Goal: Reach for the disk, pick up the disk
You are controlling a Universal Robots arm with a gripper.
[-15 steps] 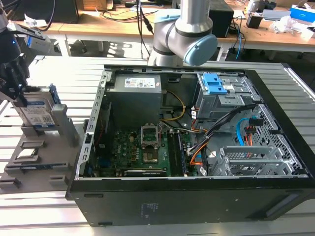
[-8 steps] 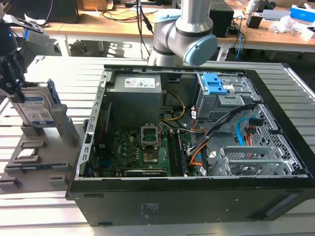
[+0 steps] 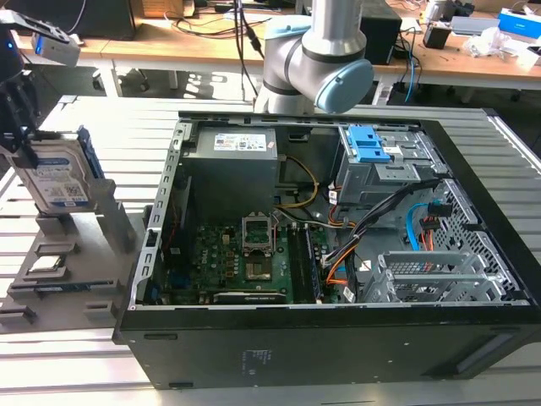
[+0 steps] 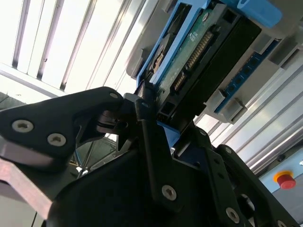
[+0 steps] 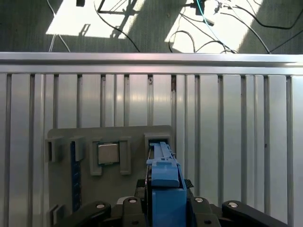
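Note:
The disk (image 3: 57,179) stands on edge at the exterior view's left, over the slot of a grey holder (image 3: 80,254). It is silver with a white-and-blue label and blue side rails. My black gripper (image 3: 21,139) comes down on its upper end. In the first wrist view the disk's blue rail (image 5: 164,182) runs between the two fingers, which sit tight against both sides. The second wrist view shows the disk's green board and connector (image 4: 199,52) held between the fingers (image 4: 142,106). The gripper is shut on the disk.
A small square processor chip (image 5: 108,152) lies in the grey holder (image 5: 61,189) beside the disk's slot. An open black computer case (image 3: 338,220) takes up the middle of the slatted metal table (image 3: 101,127), with the arm's base (image 3: 317,59) behind it.

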